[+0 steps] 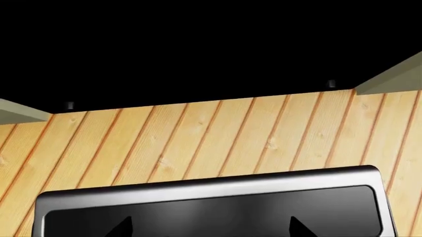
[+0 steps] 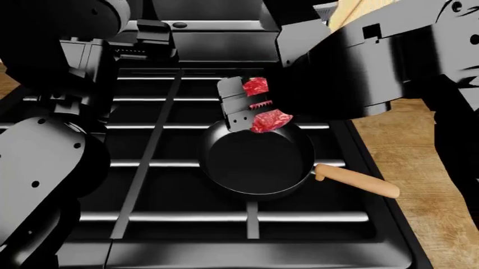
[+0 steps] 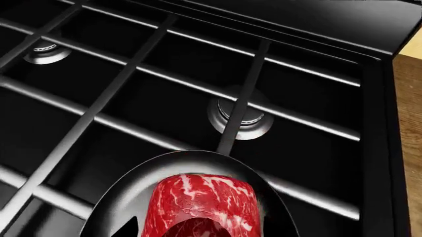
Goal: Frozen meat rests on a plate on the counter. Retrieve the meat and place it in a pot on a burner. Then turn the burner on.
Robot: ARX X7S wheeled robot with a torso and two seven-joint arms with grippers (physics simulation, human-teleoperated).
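In the head view the right gripper [image 2: 253, 106] hangs over the far rim of the pot [image 2: 258, 162], its jaws closed on the frozen meat [image 2: 270, 120], which shows red and marbled above and below the toothed finger [image 2: 238, 109]. The meat is held above the pan's bowl, near its back edge, and does not appear to touch the black surface, though the angle makes that hard to judge. The pot sits on the black grates of the stove [image 2: 172, 185], with its tan wooden handle [image 2: 358, 182] pointing out toward the wood-grain counter [image 2: 419, 162] at the robot's right. From the right wrist view the meat [image 3: 201, 202] fills the near foreground with the pot [image 3: 132, 192] beneath it, and beyond the pan's rim a silvery burner [image 3: 241, 117] sits under a grate bar; a second burner [image 3: 45, 52] lies well apart from it, near the far corner of the stove. The left arm [image 2: 53, 157] stands over the stove's left side in the head view, but its gripper is not visible there. The left wrist view shows only a pale planked surface [image 1: 218, 138] and a glossy black panel with a silvery frame [image 1: 211, 207], with two dark tips at the picture's edge, so I cannot tell whether the left jaws are apart or together.
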